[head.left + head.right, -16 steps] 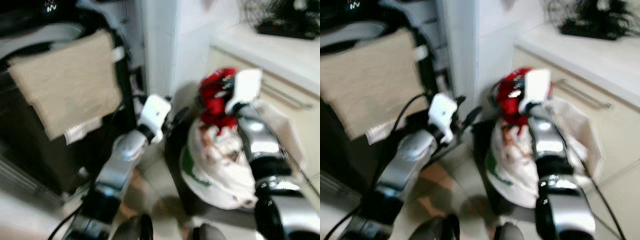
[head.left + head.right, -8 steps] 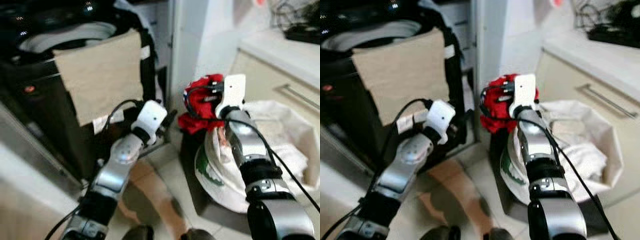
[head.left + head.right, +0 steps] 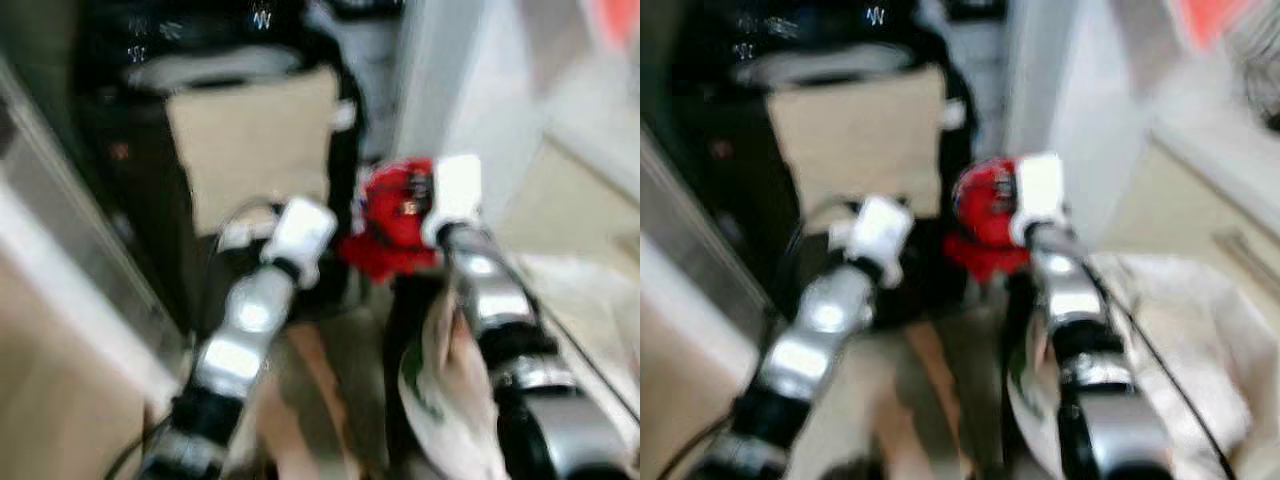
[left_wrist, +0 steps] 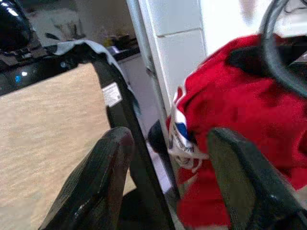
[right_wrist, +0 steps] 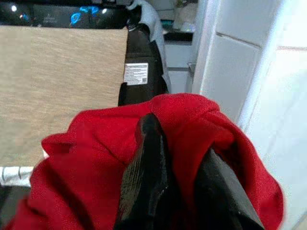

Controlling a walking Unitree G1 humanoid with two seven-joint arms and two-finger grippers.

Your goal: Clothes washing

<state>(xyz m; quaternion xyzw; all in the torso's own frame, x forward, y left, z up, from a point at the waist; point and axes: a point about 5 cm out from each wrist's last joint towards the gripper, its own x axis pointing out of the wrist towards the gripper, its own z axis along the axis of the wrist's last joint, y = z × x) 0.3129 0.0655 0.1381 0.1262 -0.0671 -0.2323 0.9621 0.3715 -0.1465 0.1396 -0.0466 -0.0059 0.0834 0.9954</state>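
Observation:
A red garment (image 3: 392,222) hangs bunched in my right gripper (image 5: 175,158), whose black fingers (image 5: 148,167) are shut on its cloth. It is held in the air between the white laundry bag (image 3: 1180,330) on the right and the black washing machine (image 3: 150,150) on the left. A beige cloth (image 3: 255,150) is draped over the washer's front edge, below the lit panel (image 3: 262,18). My left gripper (image 4: 168,187) is open, its fingers (image 4: 96,182) empty, just left of the red garment (image 4: 240,124) and apart from it.
A white tiled wall corner (image 3: 440,90) stands right behind the garment. A pale cabinet (image 3: 1200,200) with a bar handle runs along the right. A dark stand (image 3: 400,330) holds the laundry bag. Tiled floor (image 3: 320,370) lies between washer and bag.
The camera has swung left, now blurred, bringing the washer nearer centre. My right gripper has carried the red garment up out of the bag toward the washer. The left arm has moved too.

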